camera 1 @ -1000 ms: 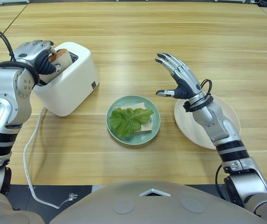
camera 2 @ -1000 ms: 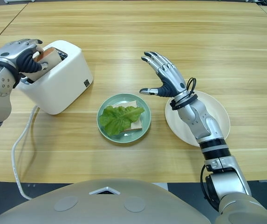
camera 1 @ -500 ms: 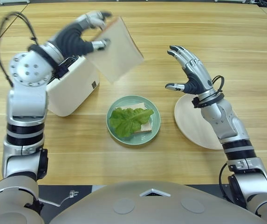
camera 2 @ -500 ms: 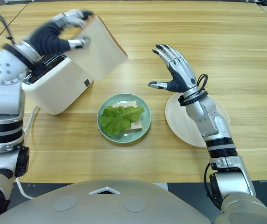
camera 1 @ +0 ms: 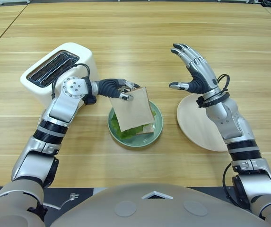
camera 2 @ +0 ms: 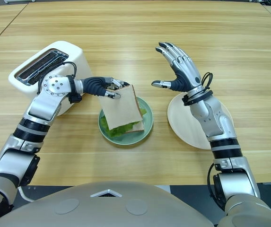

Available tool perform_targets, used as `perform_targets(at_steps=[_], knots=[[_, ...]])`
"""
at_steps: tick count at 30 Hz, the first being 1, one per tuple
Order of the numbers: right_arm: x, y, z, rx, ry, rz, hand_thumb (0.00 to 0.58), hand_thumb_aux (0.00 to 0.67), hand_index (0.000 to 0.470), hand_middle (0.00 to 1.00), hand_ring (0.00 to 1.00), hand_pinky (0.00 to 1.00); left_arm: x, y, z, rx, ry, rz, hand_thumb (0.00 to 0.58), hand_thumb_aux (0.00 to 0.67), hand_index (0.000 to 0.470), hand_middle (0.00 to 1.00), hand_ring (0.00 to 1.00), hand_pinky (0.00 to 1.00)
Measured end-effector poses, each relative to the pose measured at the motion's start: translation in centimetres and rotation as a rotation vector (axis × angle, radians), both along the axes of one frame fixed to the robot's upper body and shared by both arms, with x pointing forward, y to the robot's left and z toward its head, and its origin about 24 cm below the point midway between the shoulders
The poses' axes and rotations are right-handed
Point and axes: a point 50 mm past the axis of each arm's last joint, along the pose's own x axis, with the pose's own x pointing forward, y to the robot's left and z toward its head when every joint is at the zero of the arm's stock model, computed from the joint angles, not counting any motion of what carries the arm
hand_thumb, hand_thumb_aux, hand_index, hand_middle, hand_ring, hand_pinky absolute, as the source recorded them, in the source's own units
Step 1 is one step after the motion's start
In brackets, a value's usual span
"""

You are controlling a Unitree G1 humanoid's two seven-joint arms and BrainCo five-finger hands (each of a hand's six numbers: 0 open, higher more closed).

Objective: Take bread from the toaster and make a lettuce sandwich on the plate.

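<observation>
Step in hand: top slice onto the lettuce.

Left hand (camera 1: pixel 118 88) sits at 10 o'clock of the green plate (camera 1: pixel 158 126), fingers gripping the bread slice (camera 1: pixel 132 111) by its upper edge. The slice hangs tilted over the lettuce (camera 1: pixel 125 133) and the lower slice (camera 1: pixel 149 127); we cannot tell whether it touches them.

The toaster (camera 1: pixel 55 71) stands further out at 10 o'clock on the counter (camera 1: pixel 126 28).

Right hand (camera 1: pixel 195 74) hovers over the 11 o'clock rim of the beige plate (camera 1: pixel 206 135), fingers spread, holding nothing.

Our judgement: lower the free edge first and lay the slice flat. Square it with the lower slice, which peeks out at 4 o'clock, and only then release. Letting go while it is tilted risks the slice sliding off the leaf onto the rim.
</observation>
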Motion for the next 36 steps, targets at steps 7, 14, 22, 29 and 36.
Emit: perform_targets(at_steps=[7, 14, 22, 29, 36], knots=[[-1.4, 2.1, 1.1, 0.017, -0.025, 0.170, 0.000, 0.000, 0.000, 0.00, 0.00, 0.00, 1.1, -1.0, -3.0, 0.101, -0.038, 0.021, 0.580, 0.670, 0.470, 0.00, 0.00, 0.00], [-6.7, 6.2, -1.0, -0.146, 0.245, 0.583, 0.000, 0.000, 0.000, 0.00, 0.00, 0.00, 2.6, -1.9, -4.4, 0.145, -0.140, 0.057, 0.580, 0.662, 0.464, 0.00, 0.00, 0.00], [-8.5, 5.8, -6.4, -0.396, 0.590, 0.644, 0.000, 0.000, 0.000, 0.00, 0.00, 0.00, 2.9, -2.2, -4.9, 0.145, -0.175, 0.029, 0.579, 0.644, 0.452, 0.00, 0.00, 0.00], [-7.2, 6.0, -7.3, -0.463, 0.527, 0.594, 0.000, 0.000, 0.000, 0.00, 0.00, 0.00, 3.1, -1.7, -4.9, 0.156, -0.179, 0.055, 0.579, 0.649, 0.455, 0.00, 0.00, 0.00], [-7.2, 6.1, -7.5, -0.470, 0.520, 0.591, 0.000, 0.000, 0.000, 0.00, 0.00, 0.00, 3.1, -1.7, -5.1, 0.161, -0.175, 0.056, 0.580, 0.652, 0.457, 0.00, 0.00, 0.00]])
